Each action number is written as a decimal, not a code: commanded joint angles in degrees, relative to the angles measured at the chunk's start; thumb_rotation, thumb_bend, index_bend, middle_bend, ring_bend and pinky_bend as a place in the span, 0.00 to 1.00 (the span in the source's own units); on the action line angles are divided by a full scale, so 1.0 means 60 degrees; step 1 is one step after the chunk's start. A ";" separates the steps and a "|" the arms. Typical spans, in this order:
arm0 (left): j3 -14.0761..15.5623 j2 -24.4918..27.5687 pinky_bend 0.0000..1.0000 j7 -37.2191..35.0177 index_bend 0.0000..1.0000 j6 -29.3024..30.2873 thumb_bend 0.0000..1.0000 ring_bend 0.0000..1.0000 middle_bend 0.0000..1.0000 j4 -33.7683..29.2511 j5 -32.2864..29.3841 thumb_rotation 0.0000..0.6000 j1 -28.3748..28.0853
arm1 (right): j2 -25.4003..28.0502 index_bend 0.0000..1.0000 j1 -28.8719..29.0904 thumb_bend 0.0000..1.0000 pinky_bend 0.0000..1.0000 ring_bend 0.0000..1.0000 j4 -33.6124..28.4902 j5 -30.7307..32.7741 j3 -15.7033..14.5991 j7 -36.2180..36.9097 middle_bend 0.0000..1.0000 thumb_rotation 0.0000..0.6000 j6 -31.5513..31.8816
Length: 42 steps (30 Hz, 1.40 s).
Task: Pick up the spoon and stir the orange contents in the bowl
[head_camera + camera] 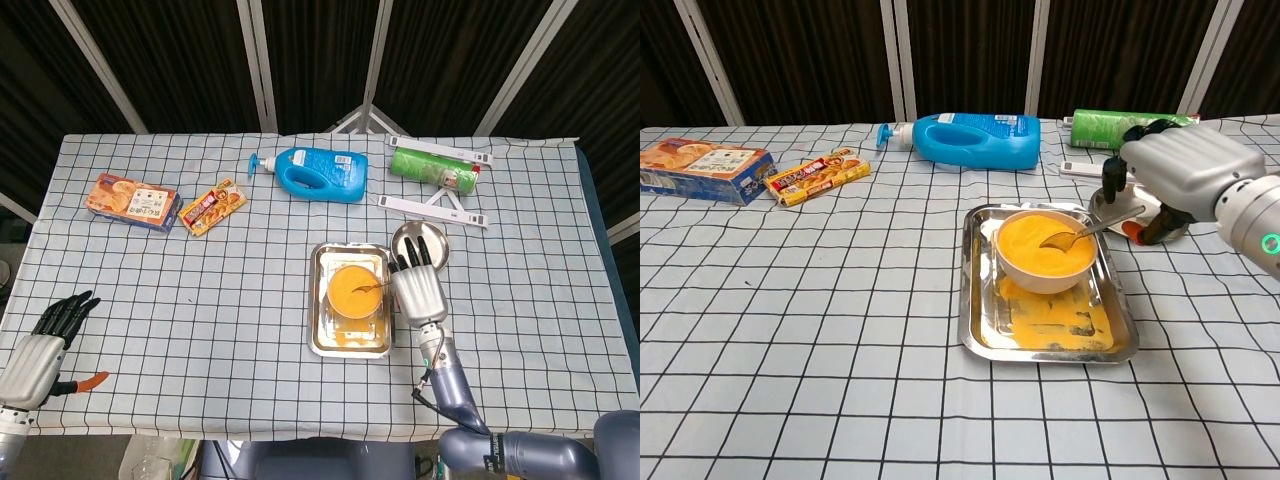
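Left hand spread, right half closed — right hand (1180,172) hovers beside spoon (1090,230) handle, left hand (40,345) idle.

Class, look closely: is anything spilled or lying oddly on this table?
Yes. Orange contents are smeared across the metal tray floor in front of the bowl; the blue bottle lies on its side.

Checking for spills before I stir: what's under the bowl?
The bowl stands in a steel tray, with orange residue spread on the tray floor in front of it. What lies directly beneath the bowl is covered.
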 commanded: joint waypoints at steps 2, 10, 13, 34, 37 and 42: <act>-0.0003 0.0007 0.00 -0.0011 0.00 -0.0005 0.00 0.00 0.00 -0.0015 -0.0015 1.00 0.0000 | -0.0116 0.44 0.0034 0.44 0.00 0.07 0.0268 0.0067 0.0024 0.0087 0.37 1.00 -0.0126; -0.0004 0.0036 0.00 -0.0085 0.00 -0.0064 0.00 0.00 0.00 -0.0039 -0.0046 1.00 -0.0025 | -0.0358 0.48 0.0142 0.44 0.00 0.08 0.0718 0.0165 0.0168 0.0238 0.39 1.00 -0.0304; -0.0002 0.0042 0.00 -0.0095 0.00 -0.0070 0.00 0.00 0.00 -0.0044 -0.0045 1.00 -0.0028 | -0.0396 0.49 0.0147 0.44 0.00 0.09 0.0793 0.0182 0.0186 0.0279 0.40 1.00 -0.0325; -0.0003 0.0054 0.00 -0.0090 0.00 -0.0082 0.00 0.00 0.00 -0.0073 -0.0056 1.00 -0.0033 | -0.0512 0.53 0.0153 0.44 0.00 0.10 0.0978 0.0224 0.0244 0.0336 0.43 1.00 -0.0332; -0.0006 0.0057 0.00 -0.0097 0.00 -0.0079 0.00 0.00 0.00 -0.0077 -0.0059 1.00 -0.0032 | -0.0530 0.54 0.0158 0.44 0.00 0.10 0.1004 0.0259 0.0274 0.0342 0.43 1.00 -0.0340; -0.0005 0.0062 0.00 -0.0102 0.00 -0.0089 0.00 0.00 0.00 -0.0078 -0.0064 1.00 -0.0036 | -0.0550 0.55 0.0163 0.45 0.00 0.10 0.1009 0.0248 0.0279 0.0350 0.44 1.00 -0.0336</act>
